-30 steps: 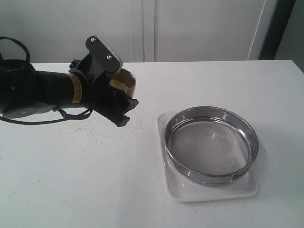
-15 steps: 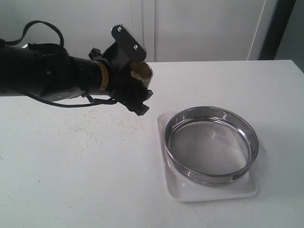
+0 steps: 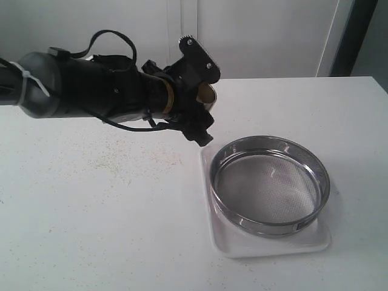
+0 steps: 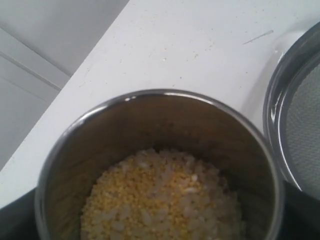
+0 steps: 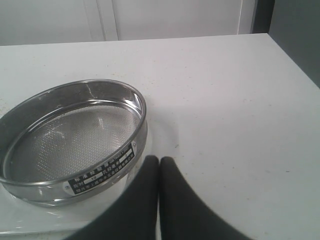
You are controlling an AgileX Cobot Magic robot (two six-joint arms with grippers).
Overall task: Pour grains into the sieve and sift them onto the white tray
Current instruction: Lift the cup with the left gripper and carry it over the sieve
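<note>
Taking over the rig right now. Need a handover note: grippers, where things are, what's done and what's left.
Left gripper: clamped on the small round steel cup, which is in the air beside the sieve's rim. The yellow and whitish grains are all inside it.
Right gripper: shut and empty, near the sieve.
Wide shallow steel mesh sieve: sits on the flat white rectangular tray, mesh bare.
Done: cup lifted and brought to the sieve.
Left: pour, then sift onto the tray.

Bright, even, diffuse light on the white desk (image 3: 91, 230); faint soft shadow beside the sieve (image 3: 270, 185); its steel rim glints; the cup (image 4: 155, 125) blurs up close; exterior view slightly grainy.
</note>
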